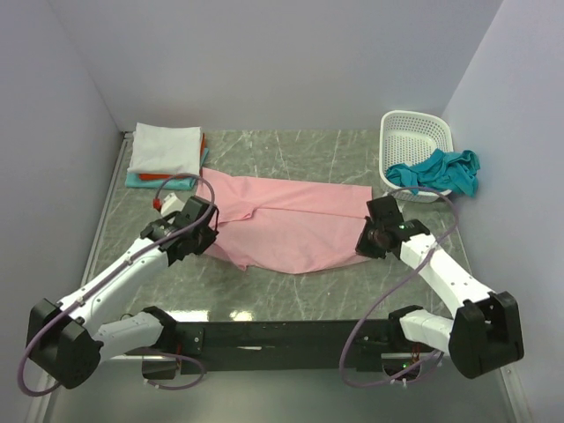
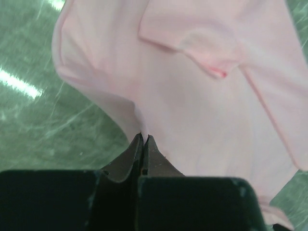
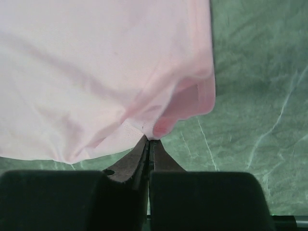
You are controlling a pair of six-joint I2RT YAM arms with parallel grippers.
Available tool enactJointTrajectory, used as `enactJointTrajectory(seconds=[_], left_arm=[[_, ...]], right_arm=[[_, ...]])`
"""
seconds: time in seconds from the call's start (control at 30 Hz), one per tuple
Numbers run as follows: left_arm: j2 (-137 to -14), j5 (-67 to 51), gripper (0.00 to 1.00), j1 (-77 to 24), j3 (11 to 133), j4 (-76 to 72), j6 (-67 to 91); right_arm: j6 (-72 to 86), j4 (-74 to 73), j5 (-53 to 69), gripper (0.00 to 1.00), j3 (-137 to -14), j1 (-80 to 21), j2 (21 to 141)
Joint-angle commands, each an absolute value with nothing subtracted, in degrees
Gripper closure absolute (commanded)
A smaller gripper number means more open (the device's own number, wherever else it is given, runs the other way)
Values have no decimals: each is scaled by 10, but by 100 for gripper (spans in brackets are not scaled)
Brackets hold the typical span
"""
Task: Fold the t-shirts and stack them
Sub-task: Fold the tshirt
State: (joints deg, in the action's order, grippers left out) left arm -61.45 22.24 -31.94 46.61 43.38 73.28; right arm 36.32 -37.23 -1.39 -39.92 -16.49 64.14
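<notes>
The light pink t-shirt (image 1: 291, 225) lies spread across the middle of the green marble table. My left gripper (image 1: 209, 227) is shut on its left edge, and in the left wrist view (image 2: 143, 135) the pink cloth (image 2: 202, 110) rises from the closed tips. My right gripper (image 1: 368, 238) is shut on its right edge, and the right wrist view (image 3: 150, 139) shows the hem (image 3: 183, 108) bunched at the tips. A folded stack sits at the back left: a white t-shirt (image 1: 166, 146) on top, orange-red (image 1: 202, 144) and teal (image 1: 141, 181) edges under it. Another teal t-shirt (image 1: 438, 171) hangs over the basket rim.
A white plastic lattice basket (image 1: 414, 132) stands at the back right corner. Grey walls close in the table on the left, back and right. The arm bases and a black bar (image 1: 282, 335) run along the near edge.
</notes>
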Motion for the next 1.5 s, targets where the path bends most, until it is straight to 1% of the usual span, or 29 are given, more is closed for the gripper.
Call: enactJointTrajectory(seconds=[0.0,0.27,0.63,1.1,1.27,1.47], left_arm=[[-641,232,99,-295,509,381,684],[-720,228,99,-265,584,352,638],[-751,224,99,-223,628,295,578],[-867,221,99,-205,729,251,512],[-905,233,99,-197,751,252,504],[-948,218,99,-180,770,249,494]], right_arm=[[340,-373,-24,100,-445,-156,666],[323,-381,-19,100,-500,-128,720],[307,-391,-26,100,-555,-116,776],[304,-365,-18,100,-577,-92,823],[302,-345,-7,100,-597,-91,847],[308,-337,-15,100,-615,-88,874]])
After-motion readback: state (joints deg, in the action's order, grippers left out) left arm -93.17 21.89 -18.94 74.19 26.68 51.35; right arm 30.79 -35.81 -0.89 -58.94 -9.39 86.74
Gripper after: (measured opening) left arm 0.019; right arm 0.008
